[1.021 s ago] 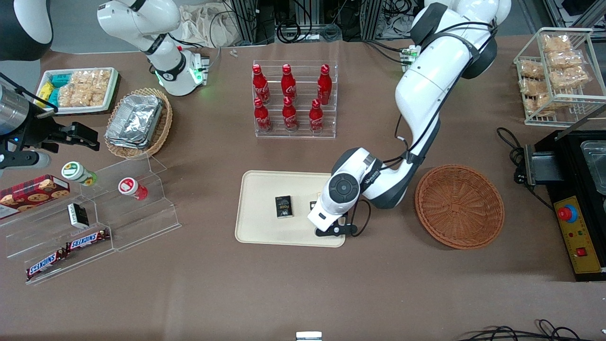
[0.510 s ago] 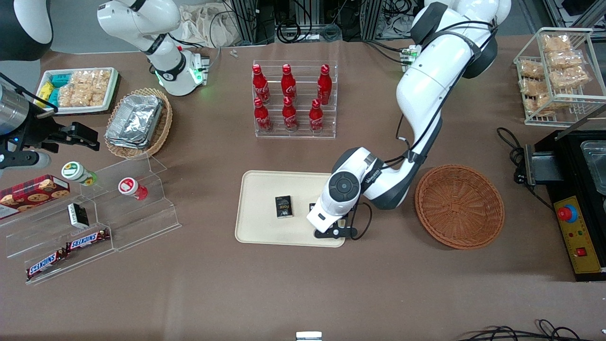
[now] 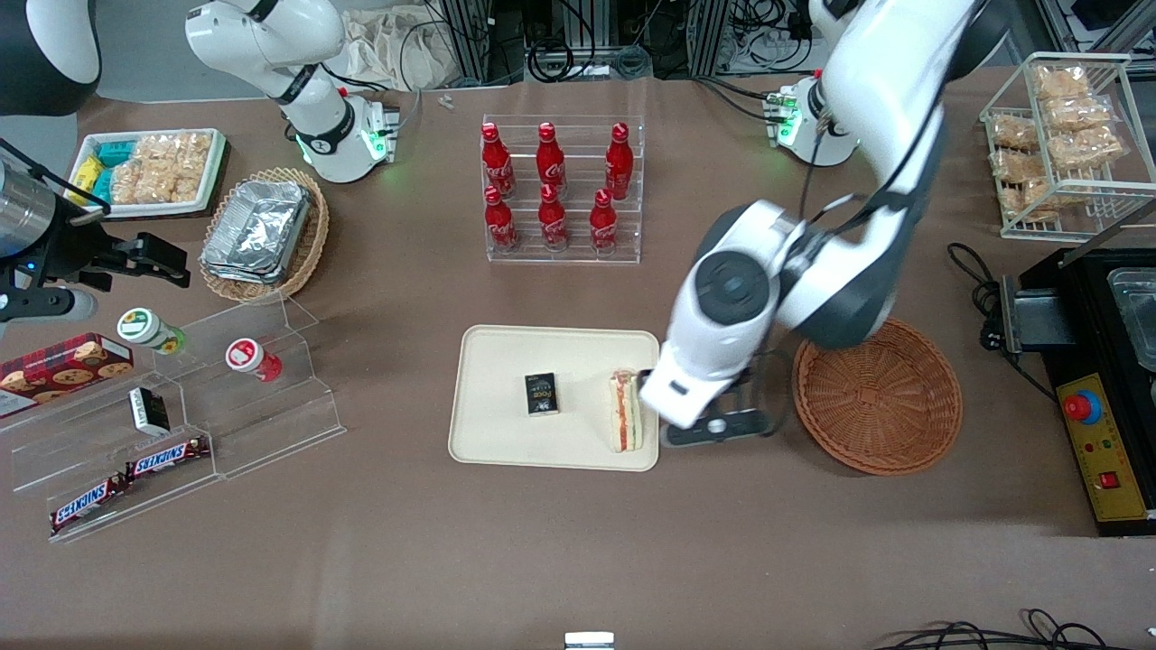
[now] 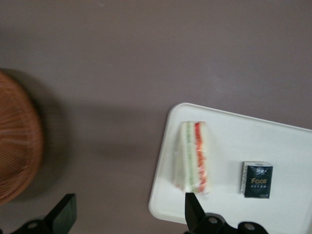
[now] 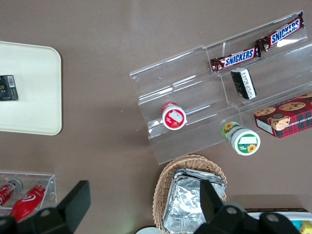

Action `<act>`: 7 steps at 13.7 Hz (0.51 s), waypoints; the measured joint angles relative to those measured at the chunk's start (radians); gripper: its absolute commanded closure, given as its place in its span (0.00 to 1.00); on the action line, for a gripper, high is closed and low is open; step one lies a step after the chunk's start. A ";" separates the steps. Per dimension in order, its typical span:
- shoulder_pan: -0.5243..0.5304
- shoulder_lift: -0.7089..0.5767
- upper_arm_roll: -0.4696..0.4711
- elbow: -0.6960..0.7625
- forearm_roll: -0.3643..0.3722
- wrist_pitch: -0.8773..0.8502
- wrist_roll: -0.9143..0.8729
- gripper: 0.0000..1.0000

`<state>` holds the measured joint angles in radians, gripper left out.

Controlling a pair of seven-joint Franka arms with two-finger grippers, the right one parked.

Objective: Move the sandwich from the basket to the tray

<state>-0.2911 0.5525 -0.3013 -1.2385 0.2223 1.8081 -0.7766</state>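
On the cream rectangular tray (image 3: pixel 506 442), just beside the raised hand (image 4: pixel 129 214), the white triangular sandwich (image 3: pixel 625 412) is seen lying free; the fingers (image 4: pixel 194 212) appear spread wide and empty.

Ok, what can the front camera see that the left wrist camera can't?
Of the two, only the front view shows the red bottles, the foil containers and the Snickers bars.

Only the left wrist view shows the pincer clearly: open, holding nothing, above the table between basket and tray.

Both show the sandwich lying on the tray near its edge, the small black box beside it, and the empty basket.
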 measured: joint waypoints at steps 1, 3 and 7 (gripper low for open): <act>0.038 -0.083 0.001 -0.063 0.000 -0.011 0.001 0.00; 0.110 -0.241 0.004 -0.209 0.000 -0.015 0.005 0.00; 0.261 -0.445 0.009 -0.369 -0.051 -0.038 0.165 0.00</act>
<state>-0.0300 0.1075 -0.2922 -1.6080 0.1717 1.7699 -0.6112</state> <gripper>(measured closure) 0.000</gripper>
